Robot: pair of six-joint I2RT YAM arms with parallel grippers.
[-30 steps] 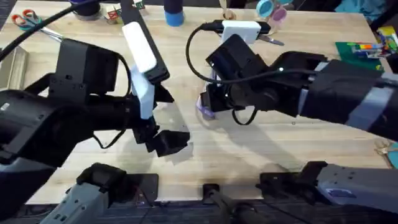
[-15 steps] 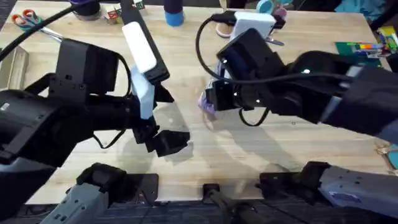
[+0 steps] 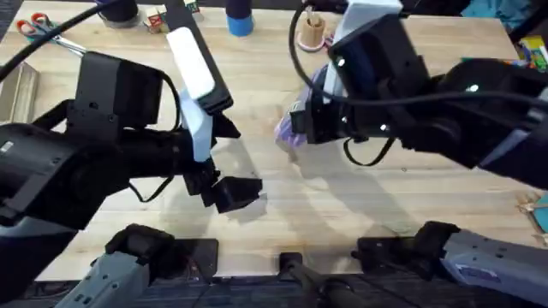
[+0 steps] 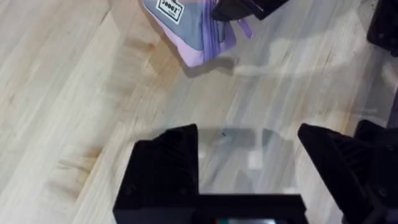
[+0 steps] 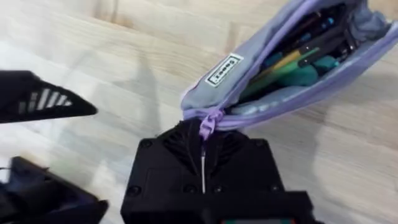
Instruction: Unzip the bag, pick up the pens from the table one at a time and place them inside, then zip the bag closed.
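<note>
At right pincer [image 5: 204, 134] tips, open bag [image 5: 292, 62]

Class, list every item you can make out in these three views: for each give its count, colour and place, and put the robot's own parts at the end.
bag: one, lavender-purple, open, end held at mid-table.
pens: several, green, yellow and dark, inside the bag; exact count unclear.
scissors: one pair, orange-handled, far left corner.
blue cylinder: one, far edge, middle.
tan spool-like object: one, far edge, beside the right arm.
coloured markers on a green pad: several, far right edge.
table: one, light wood planks.
left end effector: black, open, above bare table near the bag.
right end effector: black, shut on the bag's zipper end.
</note>
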